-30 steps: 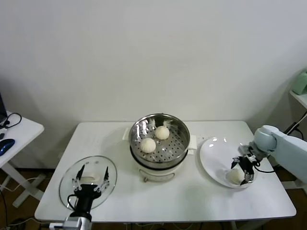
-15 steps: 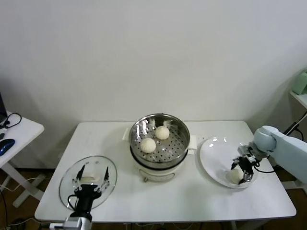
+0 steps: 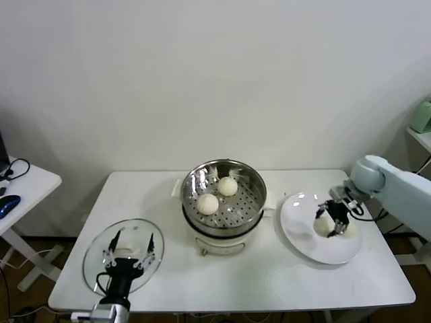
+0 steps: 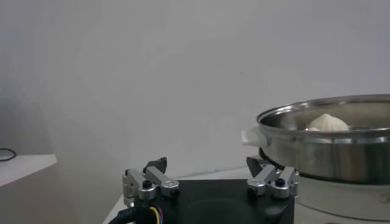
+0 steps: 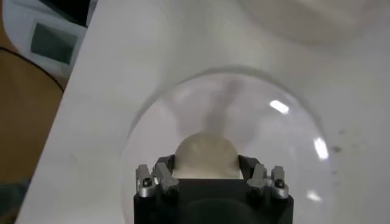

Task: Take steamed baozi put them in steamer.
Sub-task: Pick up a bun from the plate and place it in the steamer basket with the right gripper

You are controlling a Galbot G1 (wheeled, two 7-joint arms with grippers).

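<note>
Now right gripper (image 3: 333, 220) jaws clamping baozi (image 3: 326, 227)

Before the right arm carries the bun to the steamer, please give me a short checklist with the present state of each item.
1. Right gripper closed on the bun: ok, fingers on both sides.
2. Bun off the plate: ok, lifted clear.
3. Free room in the steamer: ok, two buns inside, bare holes at the near side.
4. Glass lid off the steamer: ok, on the table.
5. Left gripper out of the path: ok, open over the lid.
</note>
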